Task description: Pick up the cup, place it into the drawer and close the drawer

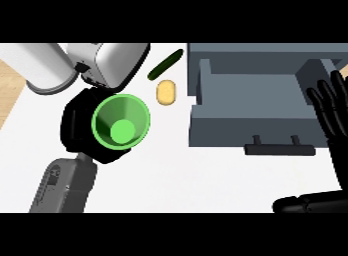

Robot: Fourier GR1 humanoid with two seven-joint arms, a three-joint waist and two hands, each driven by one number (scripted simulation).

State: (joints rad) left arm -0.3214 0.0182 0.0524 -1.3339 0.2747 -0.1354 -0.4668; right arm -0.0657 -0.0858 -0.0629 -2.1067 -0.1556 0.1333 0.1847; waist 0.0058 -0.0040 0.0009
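- Head view, steep look down at the white counter (206, 180).
- Left robot hand (77, 122) is curled round the green cup (121, 121); black fingers wrap its left and lower side, so the cup's outer wall is mostly hidden. Only the rim and the inside bottom show; the mouth faces the camera.
- Cup sits left of the grey drawer (262, 107), apart from it, not inside.
- Drawer is pulled open, the tray interior visible, black handle (279, 147) on its near front. Its right side is partly covered by the right robot hand (339, 125).
- Right robot hand: fingers straight and spread, pointing up, at the view's right edge, partly cut off; holding nothing.
- Small yellow oval item (166, 92) and a dark green elongated item (166, 64) lie between cup and drawer; can't tell what they are.
- Open counter below the drawer front and between the two hands.
- Wood floor (0, 95) shows past the counter's left edge.
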